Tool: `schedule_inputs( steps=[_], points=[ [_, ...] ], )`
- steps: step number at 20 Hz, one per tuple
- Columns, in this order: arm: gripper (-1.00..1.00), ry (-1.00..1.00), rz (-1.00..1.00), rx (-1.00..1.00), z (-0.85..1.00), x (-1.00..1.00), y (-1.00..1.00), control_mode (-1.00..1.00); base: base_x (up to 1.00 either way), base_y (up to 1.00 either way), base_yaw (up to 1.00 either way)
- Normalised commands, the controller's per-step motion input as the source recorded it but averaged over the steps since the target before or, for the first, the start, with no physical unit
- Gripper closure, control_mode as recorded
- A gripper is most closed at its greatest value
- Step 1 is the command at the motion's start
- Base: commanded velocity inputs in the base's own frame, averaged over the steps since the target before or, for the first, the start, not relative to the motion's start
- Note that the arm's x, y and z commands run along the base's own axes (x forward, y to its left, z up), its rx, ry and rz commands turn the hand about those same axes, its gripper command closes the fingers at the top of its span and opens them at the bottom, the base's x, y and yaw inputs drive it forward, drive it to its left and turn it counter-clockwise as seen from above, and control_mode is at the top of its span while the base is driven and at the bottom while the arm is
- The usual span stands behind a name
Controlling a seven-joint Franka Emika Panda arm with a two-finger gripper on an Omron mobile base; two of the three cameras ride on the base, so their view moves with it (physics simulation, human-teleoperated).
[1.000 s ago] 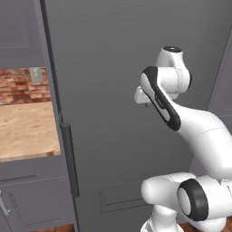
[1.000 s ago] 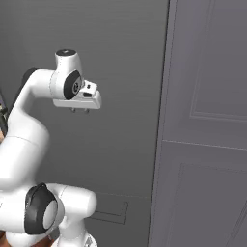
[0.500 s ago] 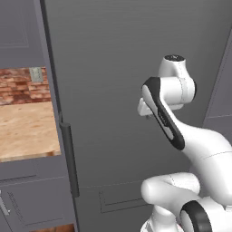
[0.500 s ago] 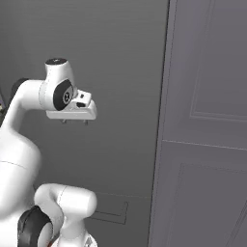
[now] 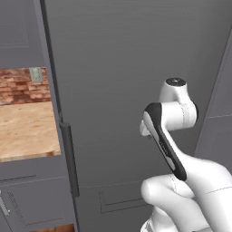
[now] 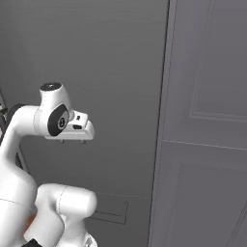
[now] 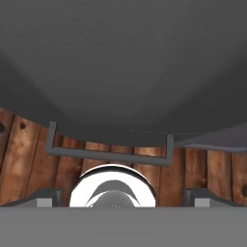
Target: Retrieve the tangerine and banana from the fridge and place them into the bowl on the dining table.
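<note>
I face the fridge [image 5: 136, 68], door shut, one long black handle [image 5: 70, 158] at its left edge; since a second ago my arm has folded lower and nearer the base; one grey panelled cabinet [image 6: 207, 144] stands right, one wooden counter [image 5: 25, 131] and brick wall left; plank floor [image 7: 29, 164] below; my fingers [image 7: 121, 197] are spread wide, holding nothing.

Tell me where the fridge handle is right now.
The fridge handle runs vertically at the lower left of the left base view, on the closed fridge door's left edge, beside the wooden counter.
</note>
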Motion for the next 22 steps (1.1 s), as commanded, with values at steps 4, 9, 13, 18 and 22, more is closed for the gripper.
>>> schedule_inputs(
  steps=[4,9,13,18,22],
  points=[
    [-1.0,0.0,0.0,0.0,-0.35,-0.02,0.0,-1.0,0.0,0.0,0.0],
    [-1.0,0.0,0.0,0.0,-0.15,0.0,0.0,-1.0,0.0,0.0,0.0],
    [-1.0,0.0,0.0,0.0,-0.03,0.0,0.0,-1.0,0.0,0.0,0.0],
    [-1.0,0.0,0.0,0.0,0.0,0.0,0.0,-1.0,0.0,0.0,0.0],
    [-1.0,0.0,0.0,0.0,0.0,-0.01,0.0,1.0,-0.07,0.0,0.0]
  ],
)
